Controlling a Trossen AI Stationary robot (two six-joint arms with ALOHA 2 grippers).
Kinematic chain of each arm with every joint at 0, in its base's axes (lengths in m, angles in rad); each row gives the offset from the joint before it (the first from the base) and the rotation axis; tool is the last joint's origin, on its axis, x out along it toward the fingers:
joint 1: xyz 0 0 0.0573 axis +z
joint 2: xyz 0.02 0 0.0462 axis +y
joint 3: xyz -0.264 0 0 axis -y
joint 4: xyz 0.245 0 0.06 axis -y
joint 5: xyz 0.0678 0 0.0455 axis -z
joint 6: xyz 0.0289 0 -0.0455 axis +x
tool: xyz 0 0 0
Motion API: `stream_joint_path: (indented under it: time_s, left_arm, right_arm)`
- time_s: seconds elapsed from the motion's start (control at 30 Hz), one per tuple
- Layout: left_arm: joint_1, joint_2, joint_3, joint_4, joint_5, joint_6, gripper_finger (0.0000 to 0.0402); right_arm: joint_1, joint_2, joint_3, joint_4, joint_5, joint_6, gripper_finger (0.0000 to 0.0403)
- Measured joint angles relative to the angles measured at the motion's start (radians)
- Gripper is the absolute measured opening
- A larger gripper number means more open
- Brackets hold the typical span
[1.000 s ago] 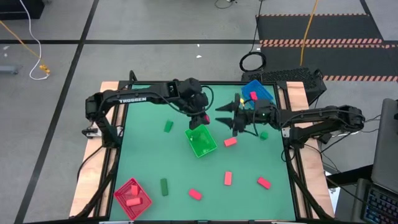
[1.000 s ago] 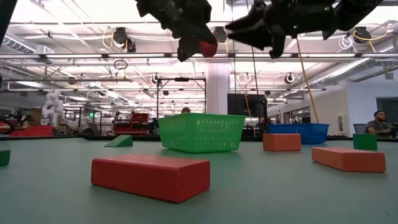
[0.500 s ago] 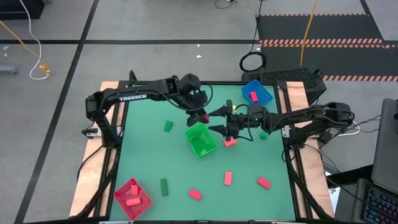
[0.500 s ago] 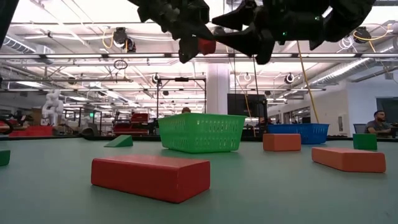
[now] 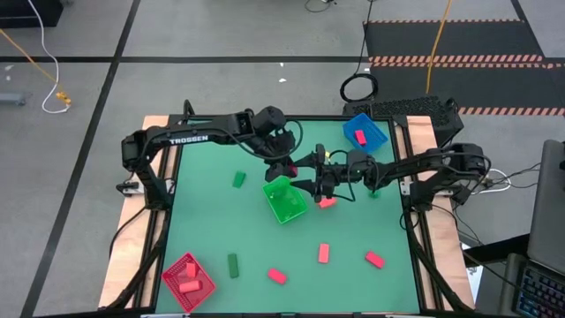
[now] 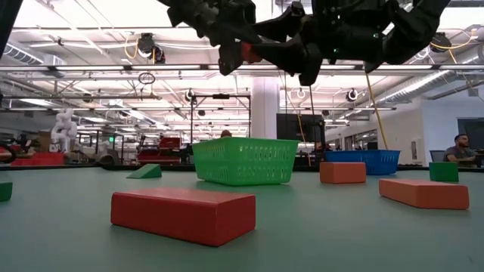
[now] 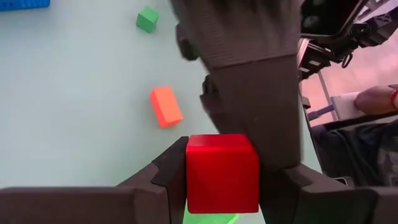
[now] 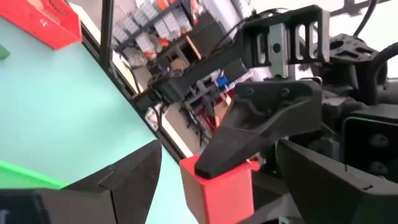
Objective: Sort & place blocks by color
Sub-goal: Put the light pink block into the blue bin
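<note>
Blocks are being passed mid-air: a red block is clamped in the left gripper above the tabletop, while the right gripper, jaws apart, is set around it for a handover.

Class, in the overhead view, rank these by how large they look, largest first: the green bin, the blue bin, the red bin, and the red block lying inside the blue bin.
1. Red bin: clearly largest.
2. Green bin and blue bin: look about alike, too close to rank; an arm partly covers the green one.
3. Red block in the blue bin: clearly smallest.

Two black jointed arms, white TROSSEN lettering on the left arm.
</note>
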Motion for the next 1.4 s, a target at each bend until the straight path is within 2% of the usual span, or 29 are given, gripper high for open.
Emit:
stream_joint_path:
  time_s: [0.33,0.47,0.73,0.97,1.2,1.4]
  left_arm:
    - [-0.011,0.000,0.000,0.001,0.002,-0.003,0.0140]
    - [-0.010,0.000,0.000,0.001,0.002,-0.003,0.0149]
    - [-0.010,0.000,0.000,0.001,0.002,-0.004,0.0137]
    - [-0.013,0.000,-0.001,0.005,-0.001,-0.011,0.0150]
    - [-0.014,0.000,-0.002,0.004,0.008,-0.014,0.0137]
    - [-0.014,0.000,-0.002,0.011,0.004,-0.016,0.0157]
  right_arm:
    - [-0.009,0.025,0.000,0.061,0.000,0.066,0.0304]
    - [-0.009,0.024,0.000,0.044,0.000,0.079,0.0281]
    - [-0.008,0.025,0.000,0.012,0.000,0.080,0.0226]
    - [-0.009,0.024,0.000,-0.004,0.000,0.079,0.0185]
    - [-0.009,0.024,0.000,0.006,-0.001,0.074,0.0155]
    - [-0.009,0.024,0.000,0.016,0.004,0.072,0.0141]
